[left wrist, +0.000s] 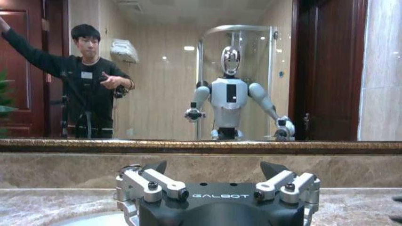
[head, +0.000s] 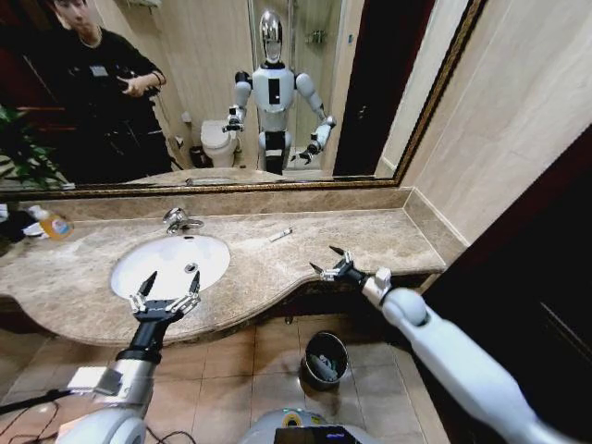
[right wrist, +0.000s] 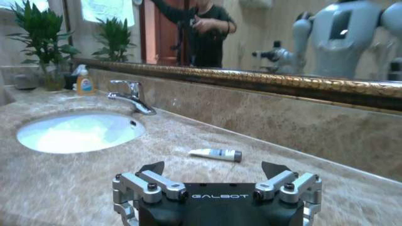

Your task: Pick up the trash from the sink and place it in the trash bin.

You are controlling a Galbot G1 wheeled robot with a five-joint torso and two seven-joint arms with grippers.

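Nearest the robot, down on the tiled floor below the counter edge, sits the trash bin (head: 326,358), a small black bucket that looks like it already has a few bits inside, though what exactly is hard to say. Up from there, the left gripper (head: 165,294) hovers over the front lip of the sink (head: 153,268), fingers spread wide and holding nothing. The basin itself looks bare from the head view, so there doesn't seem to be anything for that hand to grab there. Over on the other side, the right gripper (head: 330,261) hangs above the front edge of the counter (head: 388,236), also wide open and empty. The bit that matters is the small white tube (head: 281,235) with a dark cap, lying flat on the marble between the sink and the right gripper, out of the basin and closer to the mirror. In the right wrist view the tube (right wrist: 215,154) lies just ahead of the open fingers, and its long axis runs crosswise to the direction the gripper is pointing. So the right arm is clearly the nearer one but not lined up for it yet; probably it needs to reach forward, drop down and turn so the fingers close across the tube's narrow width. Further back are the faucet (head: 179,220) and a soap bottle (head: 54,225) of orange liquid at the far left of the counter.
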